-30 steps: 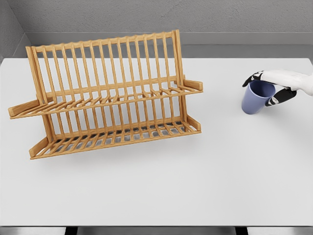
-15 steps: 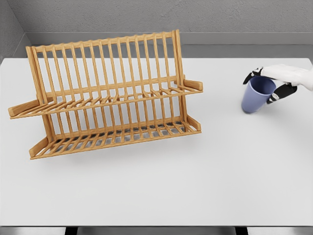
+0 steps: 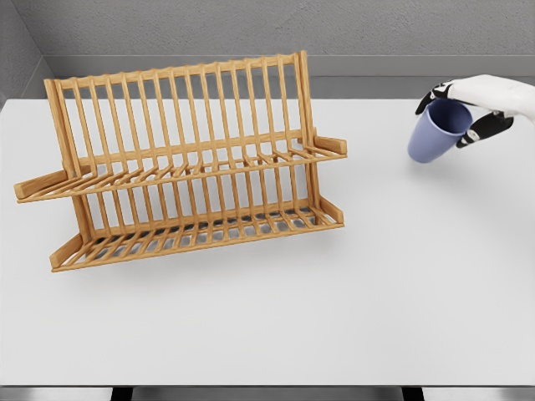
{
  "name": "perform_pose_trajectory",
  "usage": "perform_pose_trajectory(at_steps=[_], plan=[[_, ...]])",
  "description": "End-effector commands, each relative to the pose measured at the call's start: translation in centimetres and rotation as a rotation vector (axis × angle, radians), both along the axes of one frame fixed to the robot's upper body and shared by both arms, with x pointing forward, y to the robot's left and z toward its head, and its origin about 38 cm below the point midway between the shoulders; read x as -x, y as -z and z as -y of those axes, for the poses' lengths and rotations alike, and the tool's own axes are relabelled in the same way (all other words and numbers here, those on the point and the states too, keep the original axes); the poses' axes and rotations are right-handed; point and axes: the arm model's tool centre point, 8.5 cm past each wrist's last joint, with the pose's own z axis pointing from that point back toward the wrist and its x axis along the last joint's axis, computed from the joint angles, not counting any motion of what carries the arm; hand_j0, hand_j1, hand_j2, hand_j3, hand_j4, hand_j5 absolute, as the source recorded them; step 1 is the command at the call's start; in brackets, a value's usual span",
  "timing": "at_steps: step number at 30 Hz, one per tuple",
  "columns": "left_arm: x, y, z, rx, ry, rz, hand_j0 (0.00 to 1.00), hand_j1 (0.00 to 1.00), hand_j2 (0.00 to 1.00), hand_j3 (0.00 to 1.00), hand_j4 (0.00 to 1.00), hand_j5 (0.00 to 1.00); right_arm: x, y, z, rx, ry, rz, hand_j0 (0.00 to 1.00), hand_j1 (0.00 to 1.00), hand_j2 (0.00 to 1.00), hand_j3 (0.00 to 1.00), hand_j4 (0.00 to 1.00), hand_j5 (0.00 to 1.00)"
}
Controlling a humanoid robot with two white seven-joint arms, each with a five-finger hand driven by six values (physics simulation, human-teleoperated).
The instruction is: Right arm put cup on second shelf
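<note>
A blue cup (image 3: 435,131) hangs tilted above the white table at the far right, its mouth turned toward my hand. My right hand (image 3: 460,104) comes in from the right edge and is shut on the cup's rim, dark fingertips (image 3: 425,102) wrapped over the top. A wooden dish rack (image 3: 184,159) stands at the left and middle of the table. Its upper shelf (image 3: 192,167) and lower shelf (image 3: 201,234) are both made of slats, with upright bars behind them. The cup is well to the right of the rack and apart from it.
The white table (image 3: 334,317) fills most of the view, with a grey wall behind it. The front edge of the table runs along the bottom of the picture.
My right hand has lifted the cup off the table and carried it upward, tilting it a little more.
</note>
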Motion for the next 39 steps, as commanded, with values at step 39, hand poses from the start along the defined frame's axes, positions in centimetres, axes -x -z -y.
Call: perform_pose_trajectory(at_steps=[39], plan=[[0.1, 0.0, 0.0, 0.0, -0.002, 0.0, 1.0, 1.0, 1.0, 1.0, 1.0, 1.0, 2.9, -8.8, -7.4, -0.011, -0.232, 0.248, 0.64, 0.64, 0.64, 0.64, 0.64, 0.64]])
